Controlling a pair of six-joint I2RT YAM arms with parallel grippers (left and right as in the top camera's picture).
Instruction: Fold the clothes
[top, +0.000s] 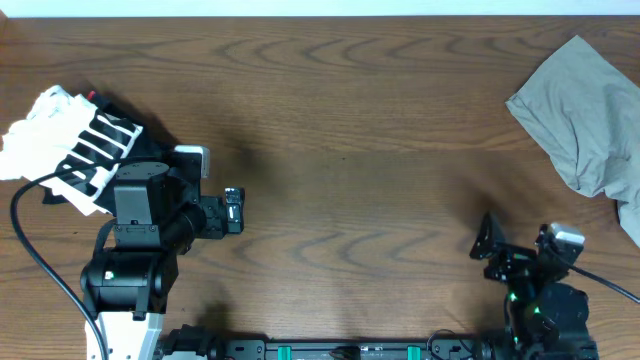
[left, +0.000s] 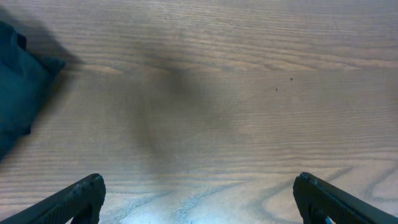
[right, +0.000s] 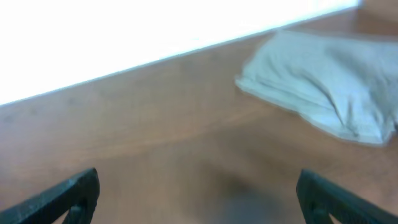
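Wooden table (top: 350, 120) — striped white T-shirt (top: 60, 135) bunched far left, grey garment (top: 585, 110) far right; left gripper (left: 199, 190) and right gripper (right: 199, 186) spread wide, grasping nothing.

readable text: none in any of the three views.
white t-shirt (top: 50, 125), far left of the table: its print is plain black block stripes, which form no letters or numbers.
brands, numbers, signs: none can be made out.
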